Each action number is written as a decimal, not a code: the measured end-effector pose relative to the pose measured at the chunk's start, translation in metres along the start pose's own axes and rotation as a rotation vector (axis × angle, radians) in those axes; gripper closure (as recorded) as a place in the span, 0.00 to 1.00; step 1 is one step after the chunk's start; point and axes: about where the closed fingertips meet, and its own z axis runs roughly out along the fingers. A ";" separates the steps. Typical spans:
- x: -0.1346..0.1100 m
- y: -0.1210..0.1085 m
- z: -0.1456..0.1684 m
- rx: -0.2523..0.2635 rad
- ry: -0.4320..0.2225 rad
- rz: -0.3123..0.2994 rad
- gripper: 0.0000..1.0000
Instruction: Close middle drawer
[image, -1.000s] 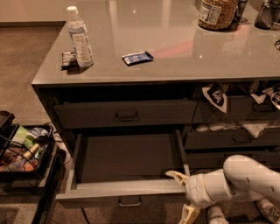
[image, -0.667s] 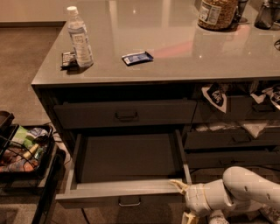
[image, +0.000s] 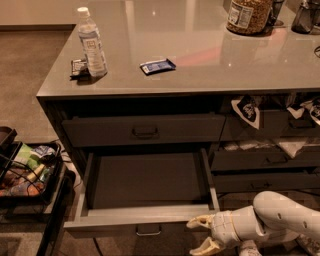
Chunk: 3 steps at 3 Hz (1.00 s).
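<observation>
Count first: one middle drawer (image: 115, 222), one wider-fronted closed drawer (image: 100, 131) above it, one gripper (image: 195, 236), one water bottle (image: 92, 42), one blue packet (image: 157, 66) and one jar (image: 248, 15) can be picked out. Three narrower drawers (image: 265, 160) are stacked to the right, though the lowest is mostly lost in shadow.

The middle drawer is pulled well out of the bench (image: 200, 55), low in the left half of its front. Its long axis runs left to right along the bench face, and its front panel is pointed toward the camera. The plain grey inside is fully exposed, and one small metal loop handle (image: 148, 231) is set at the centre of the panel.

The gripper is found at the bottom right, just off the right end of that front panel. Its two fingers (image: 201, 221) are spread wide with nothing held between them. The upper finger is laid right by the panel's corner, but actual contact can't be confirmed. The white arm (image: 285, 215) behind it is cut off by the frame edge.

Stuff that's hard to read: a small dark item (image: 78, 67) beside the bottle, the bags (image: 248, 111) hanging out of the right-hand drawers, and a cluttered black cart (image: 55, 200) cropped at the left. The jar's top is cut off too.
</observation>
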 end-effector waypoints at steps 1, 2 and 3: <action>0.000 0.000 0.000 0.000 0.000 0.000 0.65; 0.004 0.003 0.008 0.055 -0.031 -0.018 0.89; 0.021 0.000 0.035 0.142 -0.067 -0.038 1.00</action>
